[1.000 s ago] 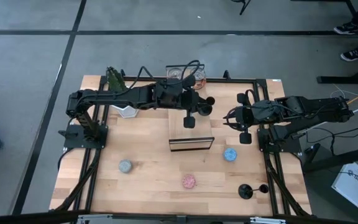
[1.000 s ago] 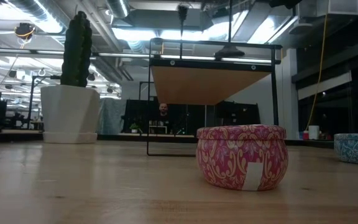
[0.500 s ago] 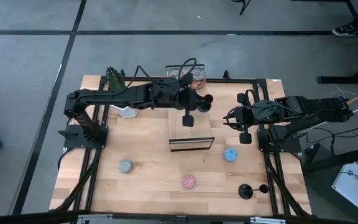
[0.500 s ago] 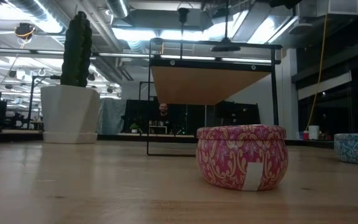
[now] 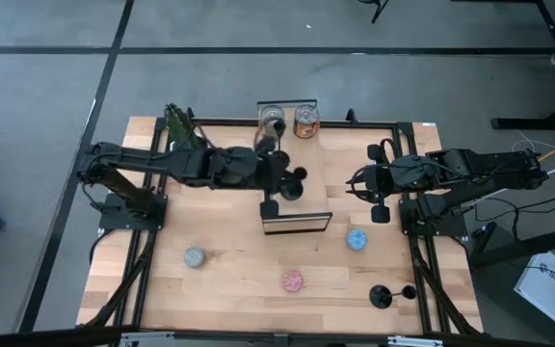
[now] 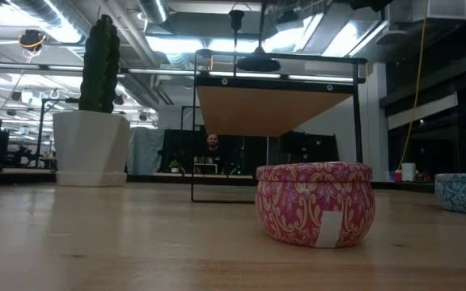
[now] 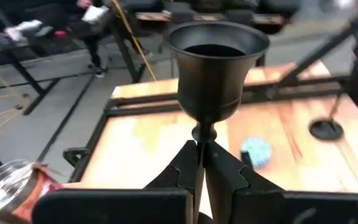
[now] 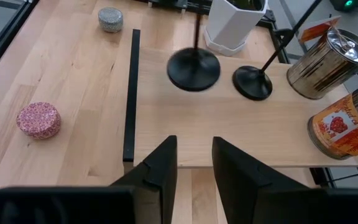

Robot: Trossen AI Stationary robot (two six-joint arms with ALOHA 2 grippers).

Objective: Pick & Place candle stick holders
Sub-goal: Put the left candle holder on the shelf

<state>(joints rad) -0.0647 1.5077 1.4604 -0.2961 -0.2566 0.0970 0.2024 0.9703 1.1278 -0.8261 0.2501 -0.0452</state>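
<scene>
My left gripper [image 7: 201,146] [image 5: 285,179] is shut on a black candle stick holder [image 7: 218,62], which hangs upright over the raised wooden platform [image 5: 308,204]; its round base [image 6: 257,63] floats just above the top. A second holder [image 8: 252,83] stands by its base on the platform, toward the far edge from the held one [image 8: 193,68]. A third [image 5: 381,296] stands by its base on the table at the near right. My right gripper [image 8: 194,165] [image 5: 364,183] waits open to the right of the platform, nothing between its fingers. My left gripper pinches the holder's thin stem just under the cup [image 7: 202,134] between its two fingers. The fingers come nearly level from the table's left, tipped a little down, and lie across the stem. The holder hangs upright, cup up, its base clear of the platform.
A cactus in a white pot [image 5: 196,172] stands at the far left. Two metal tins [image 5: 271,118] [image 5: 305,120] sit at the far edge. Small round tins lie on the table: grey [image 5: 193,257], pink [image 5: 293,280], blue [image 5: 356,239].
My left gripper has drawn back toward the table's left and a little toward the near edge, most of it in the last half second. It stays shut on the holder, which has gone along upright above the platform.
</scene>
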